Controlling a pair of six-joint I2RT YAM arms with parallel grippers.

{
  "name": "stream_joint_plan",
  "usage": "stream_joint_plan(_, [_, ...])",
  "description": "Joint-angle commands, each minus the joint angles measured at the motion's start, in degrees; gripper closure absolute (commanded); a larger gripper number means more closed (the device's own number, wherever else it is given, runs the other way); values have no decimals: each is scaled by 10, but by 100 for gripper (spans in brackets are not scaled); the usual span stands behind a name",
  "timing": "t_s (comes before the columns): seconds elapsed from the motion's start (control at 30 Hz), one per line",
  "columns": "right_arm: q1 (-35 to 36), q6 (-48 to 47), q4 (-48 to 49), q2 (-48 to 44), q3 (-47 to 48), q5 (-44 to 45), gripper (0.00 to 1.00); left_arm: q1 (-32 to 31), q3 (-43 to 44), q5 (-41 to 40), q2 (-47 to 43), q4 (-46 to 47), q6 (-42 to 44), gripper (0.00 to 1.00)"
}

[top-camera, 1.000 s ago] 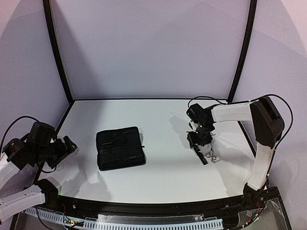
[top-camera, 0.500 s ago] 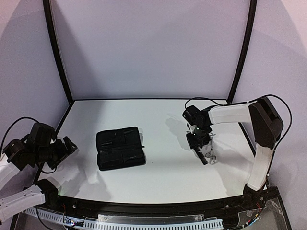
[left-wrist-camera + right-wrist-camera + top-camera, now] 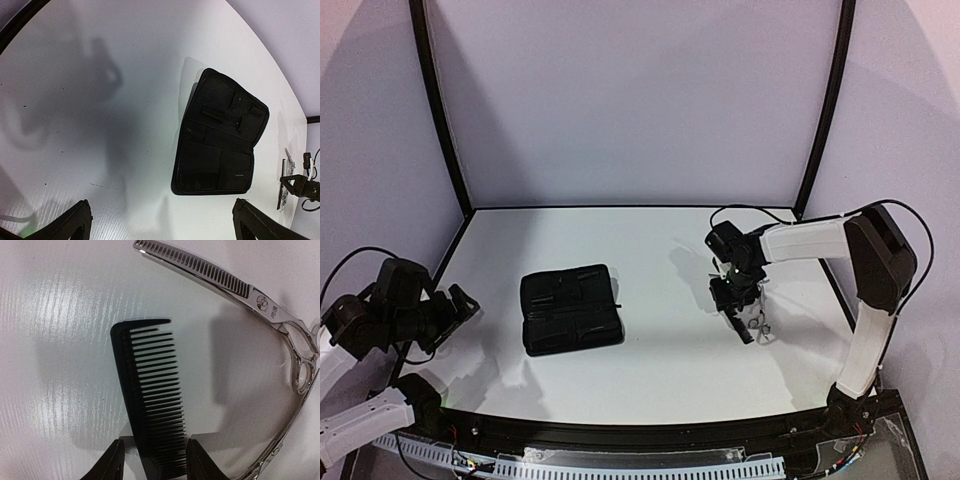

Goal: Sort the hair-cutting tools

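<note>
Top view: right hand (image 3: 735,300) low over black comb (image 3: 744,330) on the right of the tabletop (image 3: 650,250), silver scissors (image 3: 758,325) just beside; zip case (image 3: 571,309) well apart.
Left wrist: left hand (image 3: 162,227) spread wide, empty; fabric case lies open.
Right wrist: fingers (image 3: 112,465) straddle comb's fine-toothed end; can't tell if pinched yet. Risk: thin, slick plastic lying flat could skid out, or snag the toothed steel blade nearby.

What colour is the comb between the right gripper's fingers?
The comb is plain black; the right wrist view shows it best.
</note>
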Motion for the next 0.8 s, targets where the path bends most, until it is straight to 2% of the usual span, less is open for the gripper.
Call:
stream_joint_plan(0.0, [0, 7, -20, 47, -60, -54, 57, -2, -3, 4, -15, -22, -5, 0])
stream_joint_plan(0.33, [-3, 16, 10, 33, -93, -55, 60, -2, -3, 6, -42, -34, -12, 0])
stream_joint_plan(0.6, [4, 13, 23, 20, -101, -33, 67, -2, 1, 5, -46, -40, -15, 0])
stream_joint_plan(0.77, [22, 1, 24, -19, -100, -16, 73, -2, 3, 5, -46, -34, -13, 0])
